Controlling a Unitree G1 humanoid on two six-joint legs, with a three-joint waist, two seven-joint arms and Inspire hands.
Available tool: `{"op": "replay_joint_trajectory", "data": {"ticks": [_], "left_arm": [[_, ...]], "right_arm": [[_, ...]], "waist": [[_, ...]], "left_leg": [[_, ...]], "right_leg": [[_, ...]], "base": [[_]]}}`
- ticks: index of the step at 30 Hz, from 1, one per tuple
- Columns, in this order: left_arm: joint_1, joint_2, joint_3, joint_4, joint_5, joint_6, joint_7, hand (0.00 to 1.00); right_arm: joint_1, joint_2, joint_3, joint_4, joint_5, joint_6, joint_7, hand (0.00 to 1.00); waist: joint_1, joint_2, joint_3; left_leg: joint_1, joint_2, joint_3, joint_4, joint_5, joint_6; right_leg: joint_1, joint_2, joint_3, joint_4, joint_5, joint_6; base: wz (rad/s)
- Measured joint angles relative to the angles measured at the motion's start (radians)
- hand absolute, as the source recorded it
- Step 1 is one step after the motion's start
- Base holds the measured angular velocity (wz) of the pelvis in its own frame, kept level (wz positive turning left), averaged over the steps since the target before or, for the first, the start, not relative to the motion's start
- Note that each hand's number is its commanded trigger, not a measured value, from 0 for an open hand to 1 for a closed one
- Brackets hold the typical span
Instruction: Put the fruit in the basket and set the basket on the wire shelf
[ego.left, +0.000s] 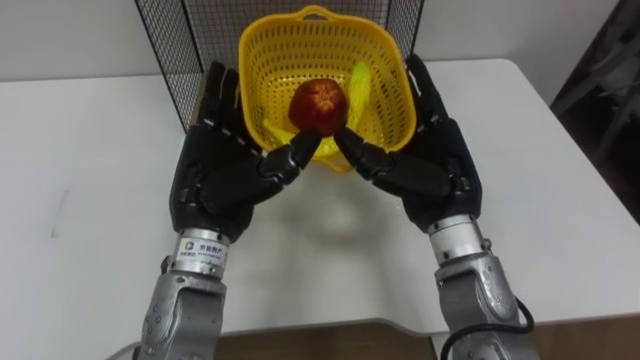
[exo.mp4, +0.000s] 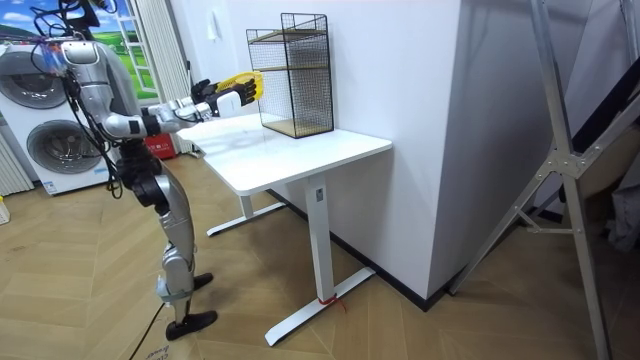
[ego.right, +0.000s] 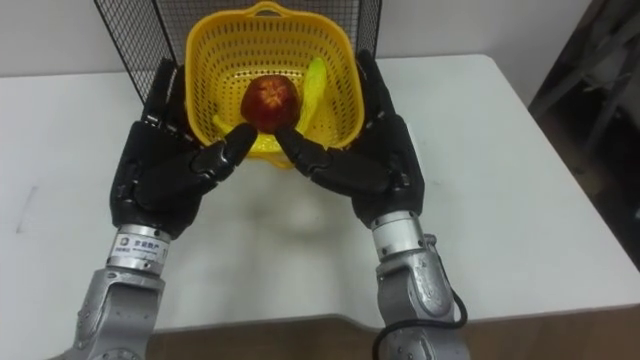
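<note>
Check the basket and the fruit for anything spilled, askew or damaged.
Nothing stands out. The yellow basket is held between the left robot hand and the right robot hand above the white table, before the wire shelf. The red apple and a yellow-green fruit lie inside.

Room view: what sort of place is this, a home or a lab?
Probably a home-style laundry corner, perhaps staged: washing machines stand behind the robot, with wood flooring and a white table carrying a wire shelf.
</note>
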Motion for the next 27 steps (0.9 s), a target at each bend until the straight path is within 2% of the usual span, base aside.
{"op": "replay_joint_trajectory", "data": {"ticks": [2, 5, 7, 10, 11, 14, 16, 19, 23, 27], "left_arm": [[0.005, 0.003, -0.006, 0.002, 0.0, 0.006, 0.0, 0.0], [0.009, 0.002, -0.007, 0.002, 0.0, 0.014, 0.0, 0.0], [0.012, 0.009, -0.006, 0.002, -0.001, 0.019, 0.0, 0.0], [0.025, 0.011, -0.008, 0.002, 0.001, 0.025, 0.0, 0.0], [0.025, 0.011, -0.007, 0.002, 0.001, 0.025, 0.0, 0.0], [0.023, 0.012, -0.005, 0.002, 0.003, 0.026, 0.0, 0.0], [0.023, 0.016, -0.003, 0.002, 0.008, 0.029, 0.0, 0.0], [0.023, 0.018, 0.007, 0.002, 0.004, 0.051, 0.0, 0.0], [0.021, 0.024, 0.007, 0.002, 0.004, 0.051, 0.0, 0.0], [0.021, 0.027, 0.002, 0.001, 0.007, 0.049, 0.0, 0.0]], "right_arm": [[0.02, -0.001, 0.0, 0.0, 0.001, 0.0, 0.001, 0.0], [0.03, 0.001, -0.001, 0.007, 0.003, 0.0, 0.003, 0.0], [0.036, 0.003, -0.001, 0.014, 0.009, 0.0, 0.008, 0.0], [0.045, -0.002, 0.004, 0.016, 0.025, 0.0, 0.009, 0.0], [0.046, -0.003, 0.006, 0.017, 0.027, 0.0, 0.009, 0.0], [0.045, -0.006, 0.012, 0.017, 0.039, -0.003, 0.009, 0.0], [0.042, -0.007, 0.013, 0.017, 0.037, -0.001, 0.009, 0.0], [0.043, -0.012, 0.013, 0.017, 0.037, 0.01, 0.009, 0.0], [0.043, -0.013, 0.014, 0.017, 0.038, 0.012, 0.009, 0.0], [0.043, -0.019, 0.014, 0.016, 0.036, 0.01, 0.009, 0.0]], "waist": [[0.011, -0.006, 0.002], [0.013, -0.008, 0.0006], [0.02, -0.008, 0.0007], [0.043, -0.011, 0.0008], [0.042, -0.011, 0.0004], [0.043, -0.014, -0.0037], [0.038, -0.028, -0.0117], [0.036, -0.043, -0.008], [0.032, -0.053, 0.0], [0.027, -0.054, -0.0006]], "left_leg": [[-0.004, 0.008, -0.008, 0.037, -0.018, -0.006], [-0.051, 0.032, -0.024, 0.154, -0.074, -0.016], [-0.084, 0.058, -0.041, 0.248, -0.111, -0.03], [-0.106, 0.079, -0.037, 0.346, -0.112, -0.033], [-0.105, 0.08, -0.037, 0.352, -0.112, -0.033], [-0.103, 0.085, -0.037, 0.322, -0.109, -0.038], [-0.103, 0.076, -0.046, 0.241, -0.094, -0.063], [-0.098, 0.068, -0.051, 0.178, -0.071, -0.077], [-0.065, 0.059, -0.056, 0.139, -0.059, -0.082], [-0.07, 0.047, -0.074, 0.13, -0.057, -0.081]], "right_leg": [[-0.004, 0.004, -0.004, 0.026, -0.019, -0.005], [-0.039, 0.015, -0.014, 0.119, -0.083, -0.015], [-0.055, 0.032, -0.022, 0.182, -0.123, -0.029], [-0.054, 0.039, -0.011, 0.229, -0.154, -0.046], [-0.054, 0.039, -0.011, 0.236, -0.16, -0.049], [-0.065, 0.036, -0.01, 0.242, -0.161, -0.061], [-0.105, 0.035, -0.011, 0.241, -0.152, -0.075], [-0.121, 0.031, -0.01, 0.238, -0.14, -0.086], [-0.107, 0.027, -0.012, 0.221, -0.139, -0.088], [-0.103, 0.02, -0.023, 0.202, -0.137, -0.084]], "base": [[0.08], [0.1], [0.06], [-0.1], [-0.06], [0.01], [-0.06], [-0.02], [-0.01], [0.07]]}}
